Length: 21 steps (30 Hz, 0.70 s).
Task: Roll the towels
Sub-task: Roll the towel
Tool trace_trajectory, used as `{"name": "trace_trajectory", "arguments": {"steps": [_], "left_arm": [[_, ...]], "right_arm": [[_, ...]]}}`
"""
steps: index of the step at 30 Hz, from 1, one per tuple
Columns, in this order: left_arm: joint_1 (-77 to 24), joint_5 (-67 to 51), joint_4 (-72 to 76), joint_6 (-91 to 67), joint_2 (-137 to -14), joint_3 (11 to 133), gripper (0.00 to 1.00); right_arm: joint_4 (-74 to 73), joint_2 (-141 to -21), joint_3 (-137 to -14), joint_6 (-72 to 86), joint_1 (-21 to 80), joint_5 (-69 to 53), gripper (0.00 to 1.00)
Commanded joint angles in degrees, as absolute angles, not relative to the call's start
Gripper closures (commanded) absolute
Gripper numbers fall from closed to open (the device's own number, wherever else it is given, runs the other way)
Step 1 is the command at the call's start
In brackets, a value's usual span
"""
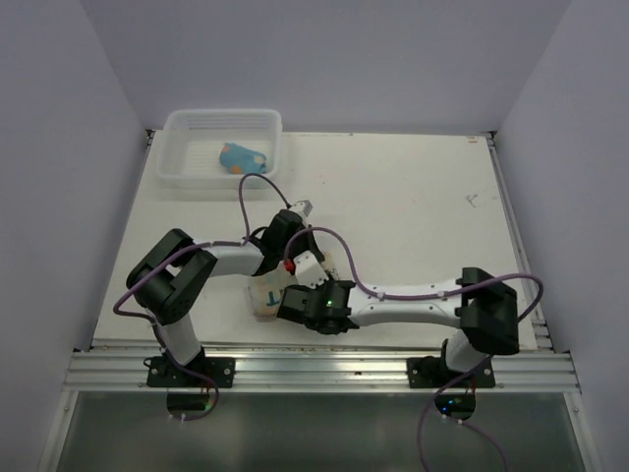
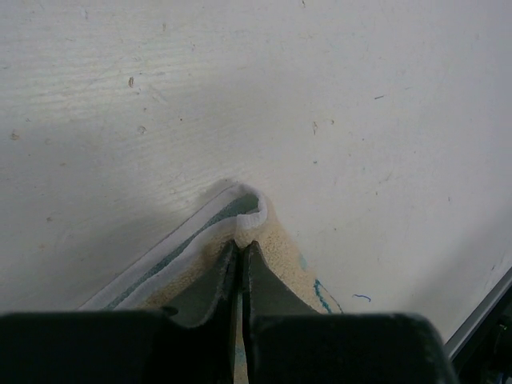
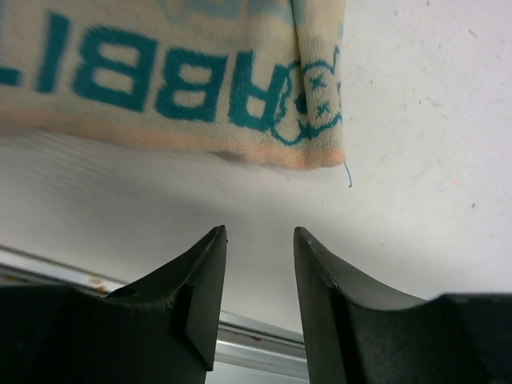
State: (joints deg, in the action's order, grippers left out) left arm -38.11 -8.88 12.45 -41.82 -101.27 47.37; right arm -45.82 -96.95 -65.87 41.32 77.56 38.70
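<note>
You see, from above, a white counter (image 1: 413,206) with two robot arms reaching in toward its near middle. Between them lies the cream cloth towel printed with teal "RABBIT" lettering (image 1: 265,297), mostly covered by the arms. Your left gripper (image 2: 242,246) has its fingers pressed together on a corner of this towel, pinching the cream fabric and its white hem into a small peak. Your right gripper (image 3: 260,234) has its fingers apart with nothing between them. The towel's lettered edge lies flat on the counter just beyond its fingertips, not touching them. At the far left corner of the counter sits a white slatted plastic basket (image 1: 175,147). Inside it rests the light blue towel (image 1: 244,156) as a compact bundle, well apart from both grippers.
</note>
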Motion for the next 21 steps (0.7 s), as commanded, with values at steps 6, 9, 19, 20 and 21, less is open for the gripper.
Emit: {"name": "trace_trajectory", "arguments": {"steps": [6, 9, 19, 20, 21], "left_arm": [[-37.5, -5.3, 14.7, -41.1, -100.5, 43.5, 1.0], [-37.4, -5.1, 14.7, -41.2, -100.2, 43.4, 1.0], [-37.4, -5.6, 14.9, -41.4, -99.7, 43.2, 1.0], [-37.4, -5.7, 14.9, -41.4, -99.7, 43.2, 1.0], [-37.4, -5.7, 14.9, -41.4, -99.8, 43.0, 1.0]], "right_arm": [[-32.6, -74.6, -54.8, 46.3, 63.9, 29.4, 0.71], [-27.2, -71.6, -50.3, 45.6, 57.5, 23.6, 0.75], [-10.0, -76.1, -42.4, 50.2, 43.3, 1.4, 0.75], [-8.8, -77.7, -41.9, 50.5, 42.1, 0.4, 0.73], [-7.6, -78.4, -41.7, 51.1, 41.5, 0.3, 0.72]]}}
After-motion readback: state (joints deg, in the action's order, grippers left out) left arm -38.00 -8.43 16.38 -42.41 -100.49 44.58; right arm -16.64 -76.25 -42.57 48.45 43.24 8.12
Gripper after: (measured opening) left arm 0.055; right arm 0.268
